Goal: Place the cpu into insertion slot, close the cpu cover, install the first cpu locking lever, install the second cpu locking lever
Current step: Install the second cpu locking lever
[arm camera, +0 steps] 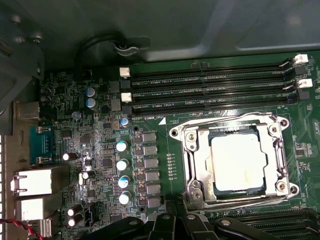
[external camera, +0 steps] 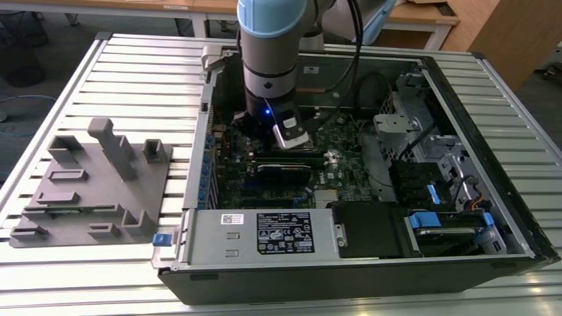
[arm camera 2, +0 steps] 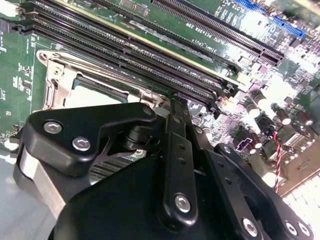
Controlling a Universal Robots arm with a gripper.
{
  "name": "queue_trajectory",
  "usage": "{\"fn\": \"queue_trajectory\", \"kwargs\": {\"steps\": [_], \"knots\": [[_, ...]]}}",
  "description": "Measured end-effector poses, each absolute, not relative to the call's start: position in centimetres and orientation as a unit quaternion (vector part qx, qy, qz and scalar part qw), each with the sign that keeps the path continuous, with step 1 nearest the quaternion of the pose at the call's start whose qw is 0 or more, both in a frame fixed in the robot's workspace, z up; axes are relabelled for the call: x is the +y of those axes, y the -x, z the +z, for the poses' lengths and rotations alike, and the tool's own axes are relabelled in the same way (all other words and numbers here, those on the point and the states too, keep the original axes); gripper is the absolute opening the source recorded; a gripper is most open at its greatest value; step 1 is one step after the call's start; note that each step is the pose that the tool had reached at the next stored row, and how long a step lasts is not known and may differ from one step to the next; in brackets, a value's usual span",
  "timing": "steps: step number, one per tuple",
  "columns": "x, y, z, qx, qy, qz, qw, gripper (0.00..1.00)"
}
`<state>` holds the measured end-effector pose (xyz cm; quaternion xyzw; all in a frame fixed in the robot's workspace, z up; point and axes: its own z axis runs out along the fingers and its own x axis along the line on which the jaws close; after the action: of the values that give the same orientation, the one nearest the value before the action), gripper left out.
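The cpu (arm camera: 237,162), a silvery square chip, lies in the insertion slot (arm camera: 220,192) on the green board. Over it the cpu cover (arm camera: 192,160) is down flat, and the chip shows through its window. A thin silver locking lever (arm camera: 225,122) runs along the socket's edge beside the memory slots. My gripper (arm camera: 182,202) is shut with nothing in it, and its tip is at the socket's edge. In the second wrist view the gripper (arm camera 2: 176,107) meets the corner of the cpu cover (arm camera 2: 55,75), with the cpu (arm camera 2: 95,95) just behind. In the exterior view the gripper (external camera: 291,135) reaches down into the open case.
Long black memory slots (arm camera: 210,90) run beside the socket, and a row of capacitors (arm camera: 121,165) stands on its other side. The case holds a power supply (external camera: 263,234) and blue-tabbed drive bays (external camera: 430,220). A grey fixture (external camera: 97,184) sits at the exterior view's left.
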<state>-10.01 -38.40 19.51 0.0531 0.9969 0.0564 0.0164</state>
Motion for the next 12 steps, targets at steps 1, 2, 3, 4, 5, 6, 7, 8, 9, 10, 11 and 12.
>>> {"fn": "queue_trajectory", "kwargs": {"steps": [1, 2, 3, 4, 5, 6, 7, 8, 9, 10, 11, 12], "knots": [[-38.4, 10.0, 19.7, 0.997, -0.053, 0.057, 0.017, 0.11], [-38.4, 10.0, 19.8, 0.997, -0.053, 0.057, 0.017, 0.11], [-38.4, 10.0, 20.0, 0.997, -0.053, 0.056, 0.016, 0.11], [-38.4, 10.0, 20.2, 0.997, -0.053, 0.056, 0.016, 0.11], [-38.4, 10.0, 20.4, 0.997, -0.053, 0.056, 0.016, 0.11], [-38.4, 10.0, 20.6, 0.997, -0.053, 0.056, 0.016, 0.11], [-38.4, 10.0, 20.8, 0.997, -0.053, 0.056, 0.016, 0.11], [-38.4, 10.0, 20.9, 0.997, -0.053, 0.056, 0.016, 0.11], [-38.4, 10.0, 21.1, 0.997, -0.053, 0.056, 0.016, 0.11], [-38.4, 10.0, 21.2, 0.997, -0.053, 0.056, 0.016, 0.11], [-38.4, 10.0, 21.4, 0.997, -0.053, 0.056, 0.016, 0.11], [-38.4, 10.0, 21.5, 0.997, -0.053, 0.056, 0.016, 0.11]]}}
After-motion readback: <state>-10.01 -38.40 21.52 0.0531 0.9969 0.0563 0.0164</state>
